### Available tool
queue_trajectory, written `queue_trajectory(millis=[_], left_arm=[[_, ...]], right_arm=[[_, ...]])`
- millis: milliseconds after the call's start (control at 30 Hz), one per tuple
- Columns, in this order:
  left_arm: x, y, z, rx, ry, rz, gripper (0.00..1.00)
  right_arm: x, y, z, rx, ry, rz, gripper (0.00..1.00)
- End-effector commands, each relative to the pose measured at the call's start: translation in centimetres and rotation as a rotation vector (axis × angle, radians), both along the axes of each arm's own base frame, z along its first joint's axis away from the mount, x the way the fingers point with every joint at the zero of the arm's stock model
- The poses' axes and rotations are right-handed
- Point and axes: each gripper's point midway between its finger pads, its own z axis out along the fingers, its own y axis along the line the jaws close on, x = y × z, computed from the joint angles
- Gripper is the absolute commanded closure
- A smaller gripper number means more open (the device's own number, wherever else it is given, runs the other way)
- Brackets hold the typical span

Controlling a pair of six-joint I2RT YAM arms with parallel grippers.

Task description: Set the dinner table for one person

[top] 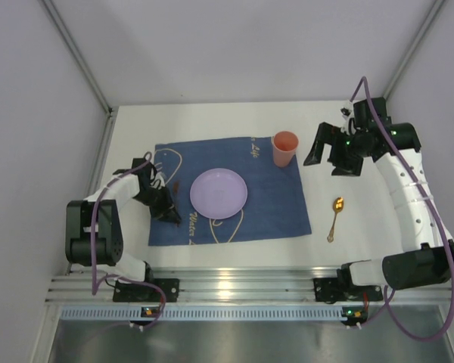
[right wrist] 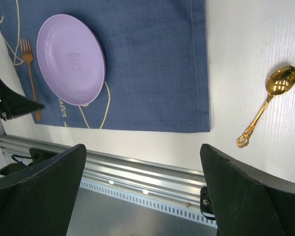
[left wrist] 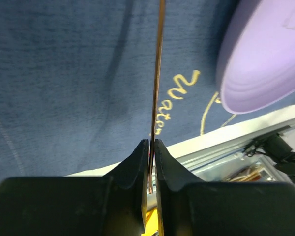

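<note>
Dinner table (top: 212, 125): white top, bounded by the ribbed rail (top: 234, 291) at the near edge and enclosed by grey walls (top: 30, 113). A blue placemat (top: 276, 204) is laid on it, bearing a purple plate (top: 219, 193) and a pink cup (top: 284, 148). A gold spoon (top: 335, 218) lies on bare table to the right. The left wrist view shows the left gripper (left wrist: 151, 147) clamped on the fork (left wrist: 159, 73) handle. In the right wrist view the right gripper (right wrist: 142, 147) is seen spread wide, holding nothing.

A robotics lab test cell: bare white panels (top: 212, 45) enclose a white worktop (top: 234, 121), with an aluminium rail (top: 242, 291) along its near edge.
</note>
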Motion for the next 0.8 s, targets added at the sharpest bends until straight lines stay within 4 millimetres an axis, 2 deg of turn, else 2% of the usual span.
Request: queue_trajectory(millis=[0,33,167,233,300,333,400,433,500,533,600,633,767], left_arm=[[-0.3,1.8,-0.4,0.102,0.048,0.009,0.79],[-0.2,2.0,-0.5,0.114,0.049,0.013,0.62],[0.1,2.5,-0.3,0.148,0.041,0.022,0.34],[0.5,3.0,0.0,0.180,0.036,0.024,0.29],[1.0,3.5,0.7,0.212,0.027,0.026,0.29],[1.4,4.0,1.1,0.240,0.011,0.030,0.29],[2.7,4.5,2.8,0.266,-0.039,0.050,0.29],[3.2,4.6,3.4,0.273,-0.058,0.060,0.29],[4.9,4.7,5.3,0.277,-0.124,0.088,0.29],[5.4,4.6,5.8,0.271,-0.145,0.096,0.29],[6.5,4.2,7.0,0.243,-0.192,0.117,0.30],[7.0,4.0,7.2,0.232,-0.216,0.122,0.30],[7.6,3.5,7.1,0.200,-0.233,0.136,0.33]], right_arm=[[-0.1,0.0,0.8,-0.005,-0.050,0.014,0.00],[-0.2,-0.1,0.6,-0.006,-0.049,0.014,0.00],[-0.2,-0.4,0.1,-0.024,-0.039,0.005,0.00],[-0.4,-0.8,-0.6,-0.045,-0.019,-0.007,0.00],[-0.7,-1.8,-1.2,-0.093,-0.008,-0.049,0.00],[-1.1,-2.2,-2.3,-0.111,0.019,-0.064,0.00],[-1.8,-2.9,-3.2,-0.120,0.019,-0.112,0.00],[-2.3,-3.4,-5.3,-0.120,0.064,-0.139,0.00],[-2.8,-4.3,-7.1,-0.098,0.100,-0.210,0.00],[-4.1,-4.6,-9.7,-0.104,0.177,-0.230,0.00],[-4.7,-5.3,-11.8,-0.089,0.229,-0.296,0.00],[-5.8,-5.5,-13.7,-0.093,0.283,-0.310,0.00],[-6.4,-5.7,-16.9,-0.089,0.337,-0.354,0.01]])
